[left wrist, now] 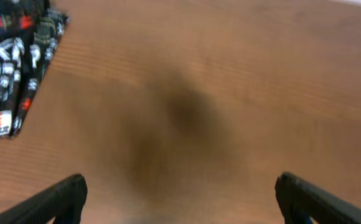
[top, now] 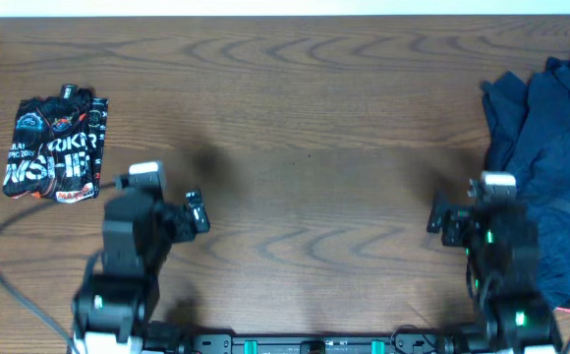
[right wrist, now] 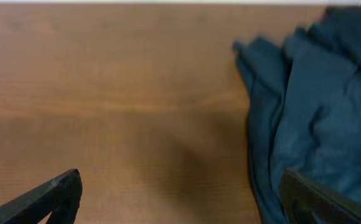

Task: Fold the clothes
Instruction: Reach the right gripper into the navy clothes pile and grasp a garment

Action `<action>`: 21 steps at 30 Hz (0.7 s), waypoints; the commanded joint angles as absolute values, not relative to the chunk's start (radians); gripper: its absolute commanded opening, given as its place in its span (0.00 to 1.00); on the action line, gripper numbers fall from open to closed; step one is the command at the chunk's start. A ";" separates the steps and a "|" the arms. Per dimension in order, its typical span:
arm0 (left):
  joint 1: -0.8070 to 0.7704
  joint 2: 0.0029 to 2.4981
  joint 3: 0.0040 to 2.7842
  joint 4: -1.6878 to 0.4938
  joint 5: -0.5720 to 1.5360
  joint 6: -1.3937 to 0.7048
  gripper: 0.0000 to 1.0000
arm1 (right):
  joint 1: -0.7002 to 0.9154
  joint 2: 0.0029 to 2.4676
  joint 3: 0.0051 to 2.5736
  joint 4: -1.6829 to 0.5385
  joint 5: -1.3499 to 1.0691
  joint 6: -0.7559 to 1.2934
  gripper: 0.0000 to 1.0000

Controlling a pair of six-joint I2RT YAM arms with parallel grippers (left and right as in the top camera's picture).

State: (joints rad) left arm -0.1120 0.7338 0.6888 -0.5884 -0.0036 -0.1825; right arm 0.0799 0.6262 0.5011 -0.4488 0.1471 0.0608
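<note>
A wrinkled pile of dark navy-blue clothes (top: 550, 147) lies at the table's right edge and partly runs out of view. It also shows in the right wrist view (right wrist: 317, 106), at the right. My right gripper (right wrist: 180, 180) is open and empty above bare wood. Its right finger is over the edge of the navy cloth. In the overhead view the right gripper (top: 491, 197) sits just left of the pile. My left gripper (left wrist: 177, 190) is open and empty over bare wood, at the lower left of the overhead view (top: 152, 197).
A folded black garment with white and orange print (top: 57, 149) lies at the far left, up and left of the left gripper; it shows in the left wrist view (left wrist: 12, 56) too. The wooden table (top: 314, 128) spans the view.
</note>
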 commanded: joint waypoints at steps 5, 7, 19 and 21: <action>-0.108 0.994 0.912 -0.758 -0.007 -0.180 0.98 | 0.024 1.085 0.851 -0.653 0.120 0.070 0.99; -0.108 1.024 0.918 -0.767 -0.007 -0.181 0.98 | 0.024 1.186 0.929 -0.662 0.131 0.070 0.99; -0.108 1.042 0.918 -0.762 -0.007 -0.181 0.98 | -0.230 1.517 0.986 -0.355 0.255 0.168 0.94; -0.108 1.042 0.918 -0.762 -0.007 -0.181 0.98 | -0.266 1.567 0.986 -0.343 0.228 0.168 0.86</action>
State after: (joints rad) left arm -0.1120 1.0428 0.8963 -0.7593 -0.0032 -0.1822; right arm -0.2237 1.5143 0.9722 -0.3492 0.2424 0.1280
